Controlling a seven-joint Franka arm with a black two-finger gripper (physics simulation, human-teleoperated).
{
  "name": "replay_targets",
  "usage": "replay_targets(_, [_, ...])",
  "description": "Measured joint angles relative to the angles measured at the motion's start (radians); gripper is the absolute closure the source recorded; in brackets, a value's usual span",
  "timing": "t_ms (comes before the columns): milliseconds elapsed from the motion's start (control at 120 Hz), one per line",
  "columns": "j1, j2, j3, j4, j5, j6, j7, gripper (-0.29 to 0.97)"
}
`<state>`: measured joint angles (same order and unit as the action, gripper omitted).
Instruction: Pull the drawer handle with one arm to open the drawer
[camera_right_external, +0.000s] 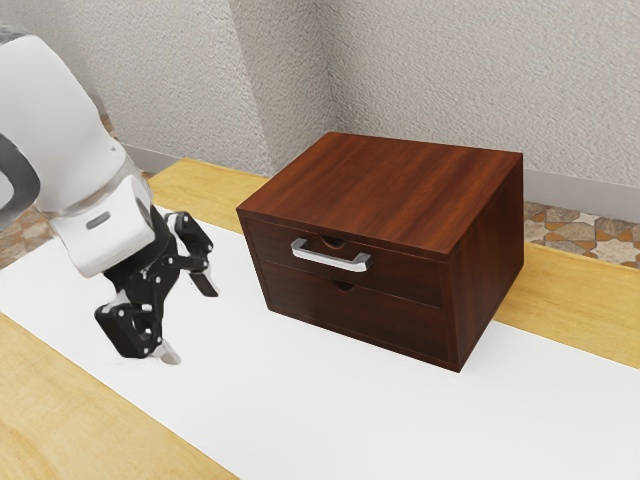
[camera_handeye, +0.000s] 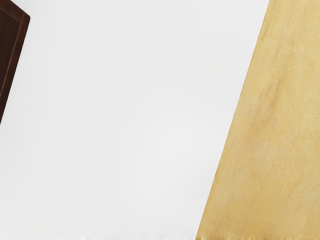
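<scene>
Wooden table (camera_right_external: 60, 420) edge lies nearest in the exterior view, with a white mat (camera_right_external: 300, 410) over its middle. On the mat stands a dark cabinet (camera_right_external: 400, 180) of 2 drawers. The upper drawer (camera_right_external: 410, 275) sits flush, apparently shut, and carries the silver handle (camera_right_external: 330, 257). The gripper (camera_right_external: 187, 318) hangs low over the mat, toward the exterior view's left of the cabinet and well apart from the handle, jaws apart and holding nothing.

Wrist view: mat (camera_handeye: 125, 125) beneath the hand, table (camera_handeye: 270, 150) wood beside it, 1 corner of the cabinet (camera_handeye: 9, 55) just in sight.

Step in hand, as judged: approach. The next move calls for bringing the hand to handle height, fingers straddling the bar, then closing.
</scene>
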<state>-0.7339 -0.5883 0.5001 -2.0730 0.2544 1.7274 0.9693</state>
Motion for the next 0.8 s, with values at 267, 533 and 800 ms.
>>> replay_targets(267, [-0.065,0.142,0.097,0.045,-0.007,0.226,0.11,0.0])
replay_targets(533, [-0.301,0.205,0.387,0.094,0.0,0.34,0.179,0.0])
replay_targets(800, [-0.592,0.207,0.691,0.176,0.011,0.383,0.226,0.0])
